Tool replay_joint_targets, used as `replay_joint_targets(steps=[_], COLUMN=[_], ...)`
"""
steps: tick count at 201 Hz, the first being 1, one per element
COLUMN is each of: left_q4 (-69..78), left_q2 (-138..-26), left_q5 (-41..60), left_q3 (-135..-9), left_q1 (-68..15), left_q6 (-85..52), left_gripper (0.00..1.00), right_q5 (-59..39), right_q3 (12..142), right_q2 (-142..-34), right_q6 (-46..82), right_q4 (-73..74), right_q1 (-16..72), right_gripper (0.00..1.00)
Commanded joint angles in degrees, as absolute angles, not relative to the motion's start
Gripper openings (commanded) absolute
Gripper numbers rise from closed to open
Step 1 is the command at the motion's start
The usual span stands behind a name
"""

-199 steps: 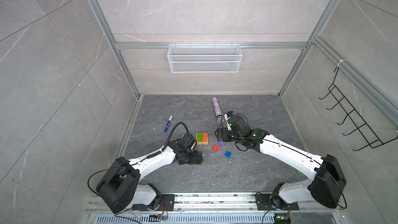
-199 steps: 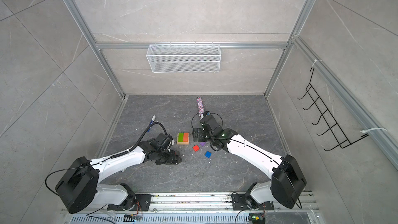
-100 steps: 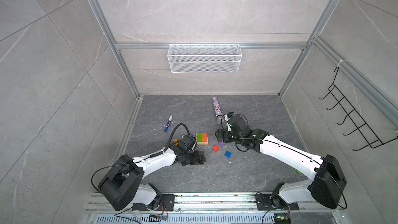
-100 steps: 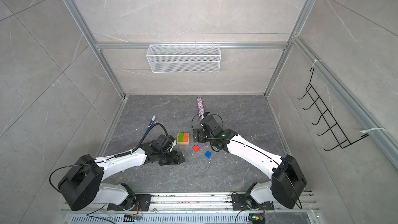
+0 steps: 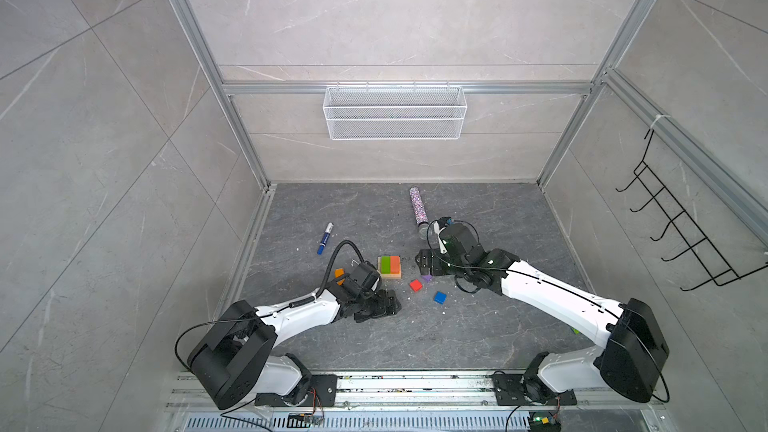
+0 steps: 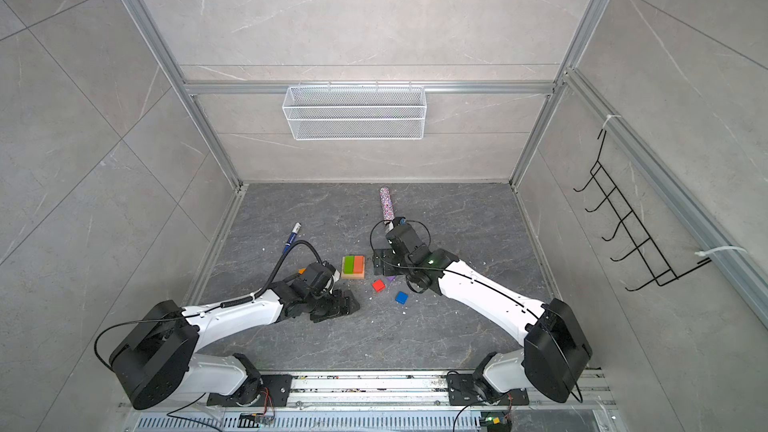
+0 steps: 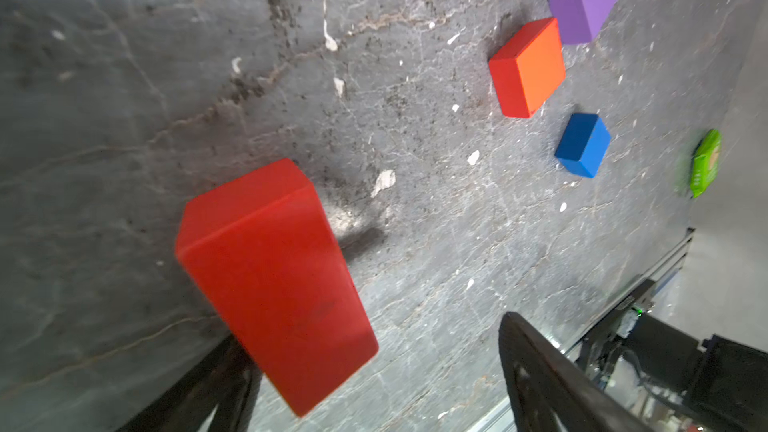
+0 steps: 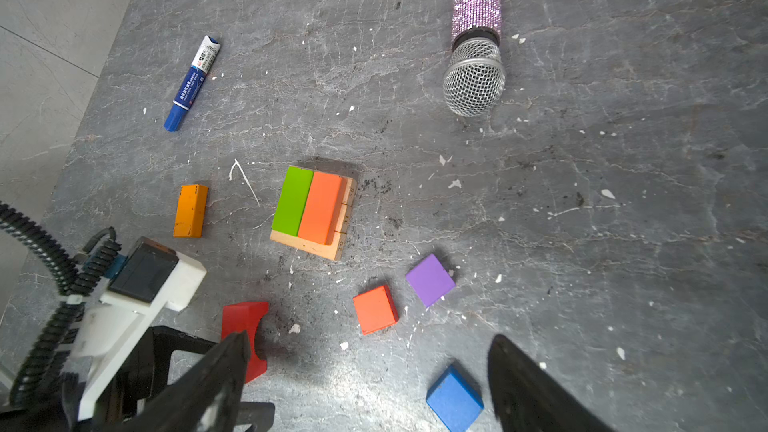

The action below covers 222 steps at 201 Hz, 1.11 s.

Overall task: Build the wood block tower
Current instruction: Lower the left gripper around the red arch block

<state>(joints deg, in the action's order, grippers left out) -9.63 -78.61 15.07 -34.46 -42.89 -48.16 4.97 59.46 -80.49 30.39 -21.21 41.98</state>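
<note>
Black and bulky, your left gripper blocks both top views of the red oblong. Only the wrist views show it, lying between jaws spread wide, close by one finger and clear of the other, not clamped. Your right gripper, just as wide and empty, covers part of the purple cube. The tower, a tan base carrying green and orange oblongs side by side, sits mid-floor between the arms; the left wrist view crops it to a tan corner. The orange block peeks past the left wrist. You get the green packet only as a blur. Around it all stand pale tiled walls, over a dark grey stone floor flecked white, with a wire basket and a hook rack.
</note>
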Motion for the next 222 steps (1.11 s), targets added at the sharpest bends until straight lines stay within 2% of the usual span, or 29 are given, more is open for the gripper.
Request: replay_joint_targets(steps=[1, 98, 222], left_q4=[-7.41, -9.29, -7.47], left_q2=[-79.58, -82.06, -86.37], left_q5=[14.28, 0.98, -0.70], left_q3=[-33.48, -38.38, -44.75], left_q1=[-44.24, -50.96, -53.13], left_q6=[-54.16, -63.54, -62.80], left_gripper=[0.90, 0.90, 0.90], right_q5=[5.29, 5.54, 5.91], right_q3=[59.63, 60.38, 59.94], right_q2=[-79.27, -79.47, -78.66], right_q6=[30.33, 29.97, 30.40], right_q4=[-22.46, -23.24, -23.89], right_q1=[41.92, 41.92, 41.88], right_gripper=[0.88, 0.88, 0.87])
